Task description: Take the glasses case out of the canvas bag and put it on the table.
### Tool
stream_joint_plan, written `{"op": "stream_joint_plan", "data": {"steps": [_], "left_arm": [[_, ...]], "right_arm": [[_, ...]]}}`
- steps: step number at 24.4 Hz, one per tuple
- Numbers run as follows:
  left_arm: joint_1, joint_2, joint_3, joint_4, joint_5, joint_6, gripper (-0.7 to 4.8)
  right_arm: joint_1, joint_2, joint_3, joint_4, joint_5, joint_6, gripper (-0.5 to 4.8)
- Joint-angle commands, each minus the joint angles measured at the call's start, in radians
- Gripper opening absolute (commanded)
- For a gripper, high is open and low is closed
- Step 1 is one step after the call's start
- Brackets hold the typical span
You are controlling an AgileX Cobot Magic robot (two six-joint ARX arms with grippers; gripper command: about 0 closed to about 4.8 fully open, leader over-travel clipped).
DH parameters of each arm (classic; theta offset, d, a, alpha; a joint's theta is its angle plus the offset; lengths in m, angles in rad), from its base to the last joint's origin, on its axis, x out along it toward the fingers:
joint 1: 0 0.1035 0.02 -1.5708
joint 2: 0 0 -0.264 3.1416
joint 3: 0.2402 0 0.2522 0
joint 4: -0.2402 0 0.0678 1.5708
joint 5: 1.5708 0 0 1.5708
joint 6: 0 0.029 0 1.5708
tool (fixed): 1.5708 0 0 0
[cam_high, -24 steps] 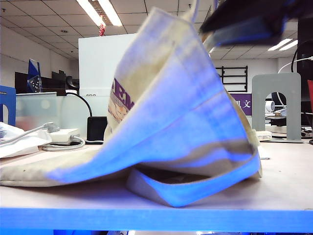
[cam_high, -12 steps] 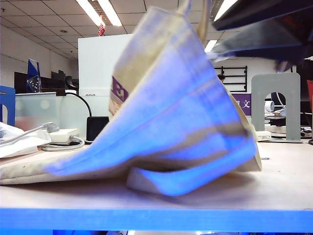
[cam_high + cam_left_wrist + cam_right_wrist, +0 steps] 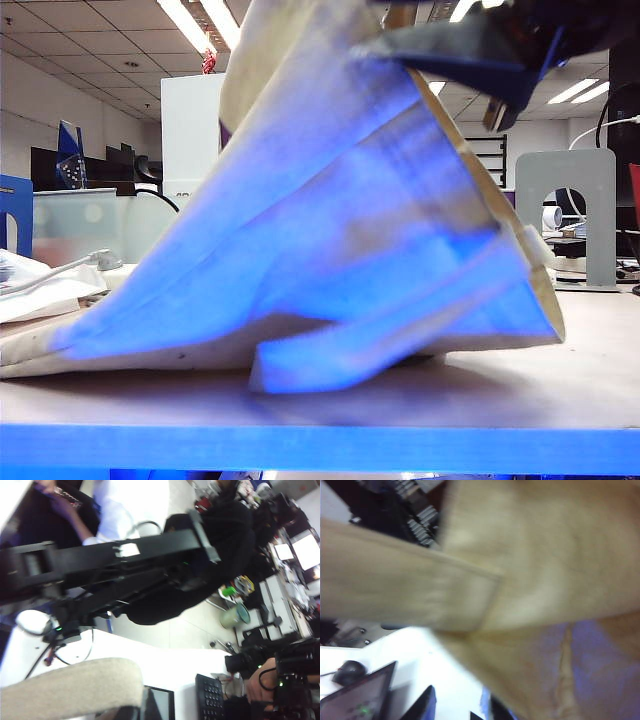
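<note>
Canvas bag (image 3: pixel 330 250) partly lifted off table (image 3: pixel 560 390), glasses case unseen, presumably inside; right gripper (image 3: pixel 500 45) at its top edge, grip unreadable, left gripper closed, out of sight; risk: cloth slipping free, bag collapsing over case.

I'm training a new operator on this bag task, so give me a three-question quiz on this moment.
1. True or false: the glasses case is in view.
2. In the exterior view, what holds the canvas bag up at its top? A: the left gripper. B: a person's hand. C: nothing, it lies flat.
3. Fill in: the left gripper, outside the exterior view and with a beige strap before its wrist camera, is ___ (open or shut).
Key: 1 false; 2 A; 3 shut.
</note>
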Motion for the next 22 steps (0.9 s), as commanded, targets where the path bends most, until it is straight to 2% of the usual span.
{"op": "stream_joint_plan", "data": {"steps": [1,3,5,9,11,16,21,22], "left_arm": [[-0.001,-0.028,0.004,-0.042,0.009,0.039,-0.06],[0.000,-0.040,0.004,-0.036,-0.003,0.053,-0.06],[0.000,-0.040,0.004,-0.001,-0.006,0.045,-0.06],[0.000,-0.038,0.004,0.035,-0.057,0.045,-0.06],[0.000,-0.038,0.004,0.052,-0.120,0.042,-0.06],[0.005,-0.038,0.004,0.075,-0.127,0.037,-0.06],[0.005,-0.038,0.004,0.127,-0.129,0.019,-0.06],[0.009,-0.037,0.003,0.124,-0.178,0.021,-0.06]], "right_arm": [[-0.116,-0.004,0.005,0.019,-0.079,0.008,1.50],[-0.166,-0.003,0.004,0.018,-0.071,0.007,1.49],[-0.166,0.013,0.004,0.021,-0.064,0.009,1.49],[-0.086,0.029,0.004,0.002,-0.077,0.027,1.49],[-0.060,0.019,0.004,0.016,-0.077,0.069,1.49],[-0.039,0.038,0.004,0.029,0.064,0.060,1.49],[0.005,0.189,0.004,0.044,0.068,0.025,1.49],[0.037,0.199,0.004,0.040,0.101,0.017,1.49]]}}
